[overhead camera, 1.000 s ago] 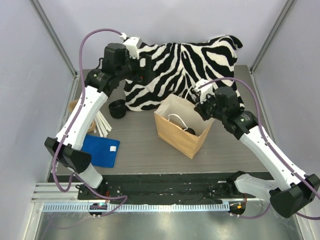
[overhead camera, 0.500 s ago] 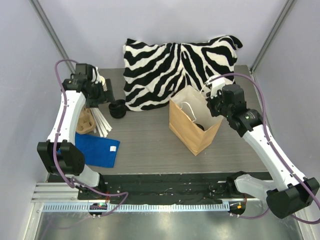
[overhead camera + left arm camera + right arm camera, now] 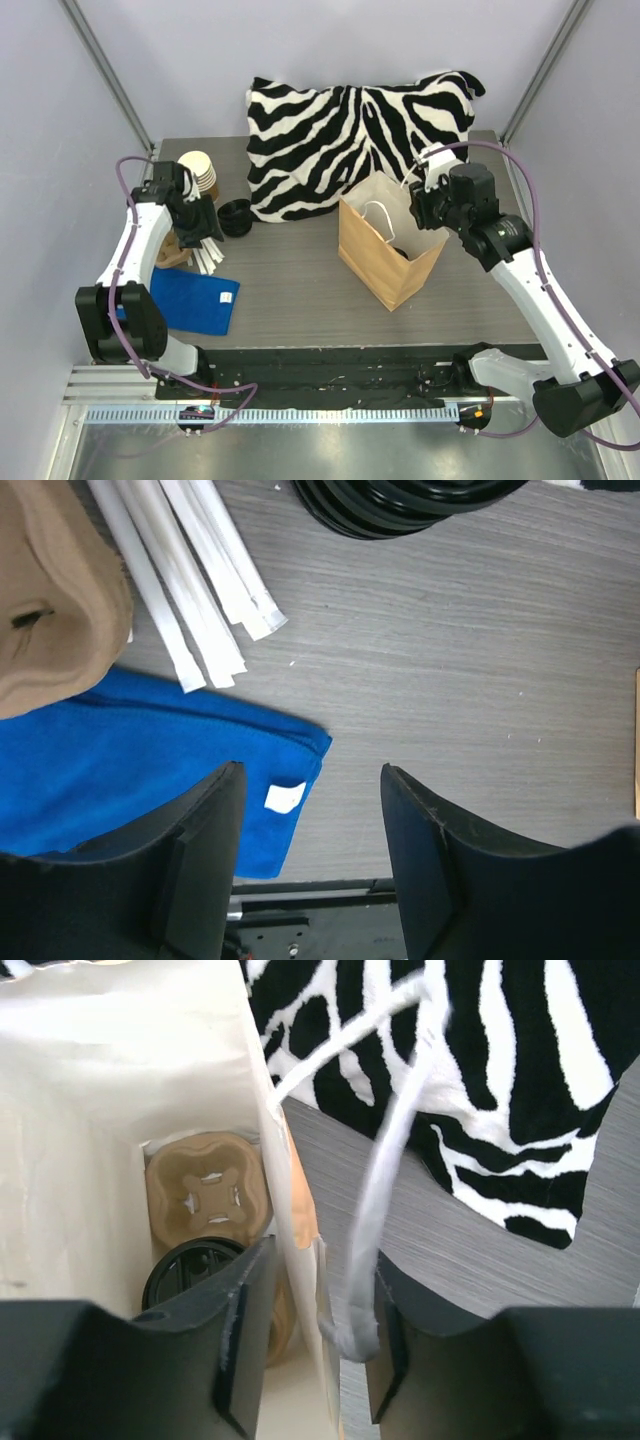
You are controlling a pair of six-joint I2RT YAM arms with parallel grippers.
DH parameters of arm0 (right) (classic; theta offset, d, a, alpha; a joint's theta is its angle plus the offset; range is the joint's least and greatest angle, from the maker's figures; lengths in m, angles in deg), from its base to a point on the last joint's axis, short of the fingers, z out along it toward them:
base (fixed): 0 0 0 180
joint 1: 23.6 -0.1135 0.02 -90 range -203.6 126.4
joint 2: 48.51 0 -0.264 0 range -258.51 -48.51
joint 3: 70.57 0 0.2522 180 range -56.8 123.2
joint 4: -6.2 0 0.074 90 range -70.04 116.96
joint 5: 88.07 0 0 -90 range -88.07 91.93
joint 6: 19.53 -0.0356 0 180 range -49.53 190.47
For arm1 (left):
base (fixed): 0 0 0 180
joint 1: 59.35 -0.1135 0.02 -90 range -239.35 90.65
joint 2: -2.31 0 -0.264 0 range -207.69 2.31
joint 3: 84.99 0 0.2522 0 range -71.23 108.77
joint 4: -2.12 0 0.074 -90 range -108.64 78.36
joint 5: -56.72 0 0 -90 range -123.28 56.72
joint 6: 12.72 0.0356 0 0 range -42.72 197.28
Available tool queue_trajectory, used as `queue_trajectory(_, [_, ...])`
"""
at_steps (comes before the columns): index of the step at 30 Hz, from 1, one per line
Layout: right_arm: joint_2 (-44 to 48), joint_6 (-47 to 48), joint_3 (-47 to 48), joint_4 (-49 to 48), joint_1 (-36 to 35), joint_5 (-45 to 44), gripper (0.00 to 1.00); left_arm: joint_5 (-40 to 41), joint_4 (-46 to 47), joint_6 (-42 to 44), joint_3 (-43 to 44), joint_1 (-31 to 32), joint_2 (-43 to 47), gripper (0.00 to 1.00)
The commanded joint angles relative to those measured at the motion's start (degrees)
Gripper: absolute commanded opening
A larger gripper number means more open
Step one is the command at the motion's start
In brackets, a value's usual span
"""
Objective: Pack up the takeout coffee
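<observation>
The takeout coffee [image 3: 190, 1265] shows in the right wrist view as a black lid deep inside the brown paper bag [image 3: 380, 262], seated in a tan cardboard carrier [image 3: 210, 1190]. My right gripper [image 3: 320, 1260] straddles the bag's right rim [image 3: 425, 222]. The bag wall and a white cord handle [image 3: 385, 1180] hang loose between its parted jaws. My left gripper [image 3: 310, 775] hovers open and empty at the table's left [image 3: 203, 228], over the corner of a blue cloth [image 3: 130, 770].
A zebra-striped pillow [image 3: 360, 125] lies at the back. At the left are a stack of lidless paper cups [image 3: 198, 170], a stack of black lids [image 3: 236, 217], wrapped straws [image 3: 190, 590] and a tan cardboard carrier [image 3: 50, 610].
My left arm swung from the pillow to the left side and lowered over the straws, its jaws narrowing. My right jaws parted off the bag's rim. The bag shifted right and stood upright.
</observation>
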Motion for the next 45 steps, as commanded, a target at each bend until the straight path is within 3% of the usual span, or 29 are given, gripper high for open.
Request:
queue_trajectory(1, [1.66, -0.69, 5.08, 1.33, 0.19, 2.77, 0.48, -0.54, 8.94, -2.18, -2.17, -0.29, -0.78, 0.58])
queue_trajectory(8, [2.62, 0.63, 7.73, 3.45, 0.19, 4.36, 0.59, 1.83, 17.2, -4.29, -4.37, -0.2, -4.3, 0.57])
queue_trajectory(16, [3.33, 2.74, 11.24, 6.17, 0.19, 4.18, 0.7, 4.56, 22.65, -6.14, -5.16, -0.29, -9.31, 0.45])
queue_trajectory(45, [0.6, 4.49, 17.13, 10.66, 0.27, 1.45, 0.74, 7.46, 24.95, -11.32, -1.47, -1.79, -25.75, 0.33])
